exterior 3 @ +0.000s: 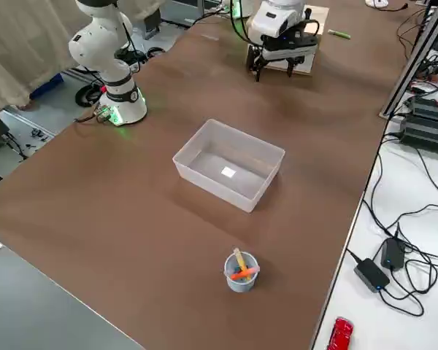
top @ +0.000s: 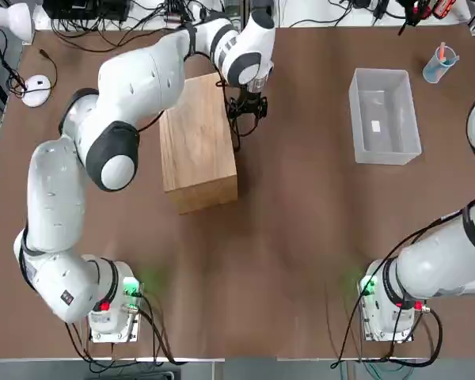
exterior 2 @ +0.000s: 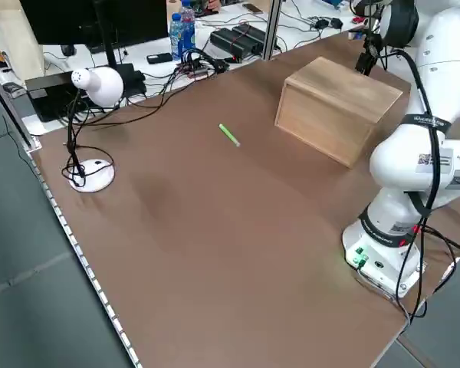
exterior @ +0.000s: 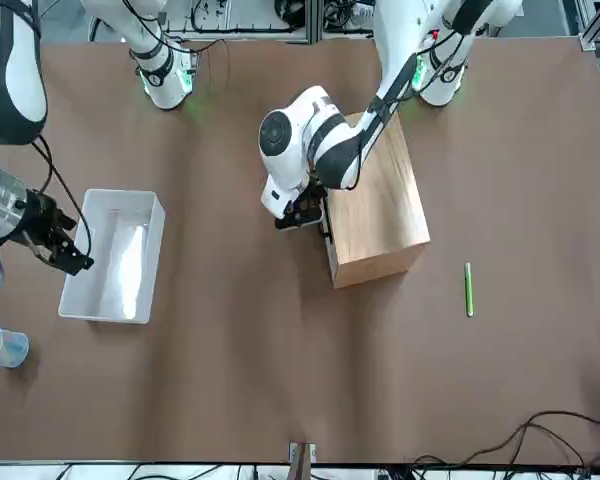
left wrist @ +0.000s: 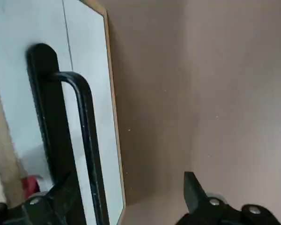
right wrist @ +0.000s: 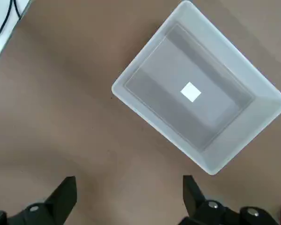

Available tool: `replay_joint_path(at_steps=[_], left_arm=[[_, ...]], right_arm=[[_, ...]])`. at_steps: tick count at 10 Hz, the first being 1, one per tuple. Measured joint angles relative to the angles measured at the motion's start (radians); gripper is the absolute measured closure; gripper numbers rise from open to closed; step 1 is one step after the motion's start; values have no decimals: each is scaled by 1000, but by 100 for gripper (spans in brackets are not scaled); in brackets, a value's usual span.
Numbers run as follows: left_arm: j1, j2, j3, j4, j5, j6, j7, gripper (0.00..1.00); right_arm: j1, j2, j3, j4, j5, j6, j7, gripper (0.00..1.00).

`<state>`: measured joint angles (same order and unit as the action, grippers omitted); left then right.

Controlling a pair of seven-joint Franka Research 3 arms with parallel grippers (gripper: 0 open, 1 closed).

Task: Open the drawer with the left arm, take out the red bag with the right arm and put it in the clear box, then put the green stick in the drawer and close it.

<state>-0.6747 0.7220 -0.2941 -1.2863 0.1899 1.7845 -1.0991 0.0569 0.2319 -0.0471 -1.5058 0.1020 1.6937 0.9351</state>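
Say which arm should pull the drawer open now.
Left. Its open gripper is already at the drawer's handle, fingers either side of the bar. The right gripper hangs open beside the clear box, far away.

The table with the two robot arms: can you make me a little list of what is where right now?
left end effector: open, at the drawer's black handle, fingers either side of it
drawer: shut or nearly shut in the wooden box
right end effector: open, hanging beside the clear box
clear box: nothing in it but a white label
green stick: lying on the table, apart from the wooden box
red bag: a bit of red shows by the handle in the left wrist view; cannot tell what it is
small cup: near the clear box
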Motion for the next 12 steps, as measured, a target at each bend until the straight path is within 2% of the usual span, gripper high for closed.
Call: replay_joint_path(at_steps=[2,9,12], left_arm=[[-3,9,0,2,1,0,-1,0],[-15,26,0,2,22,27,-4,0],[-21,28,1,2,23,94,-7,0]], right_arm=[[2,2,1,0,16,0,58,0],[4,7,1,0,18,-3,70,0],[4,10,0,0,18,-3,70,0]])
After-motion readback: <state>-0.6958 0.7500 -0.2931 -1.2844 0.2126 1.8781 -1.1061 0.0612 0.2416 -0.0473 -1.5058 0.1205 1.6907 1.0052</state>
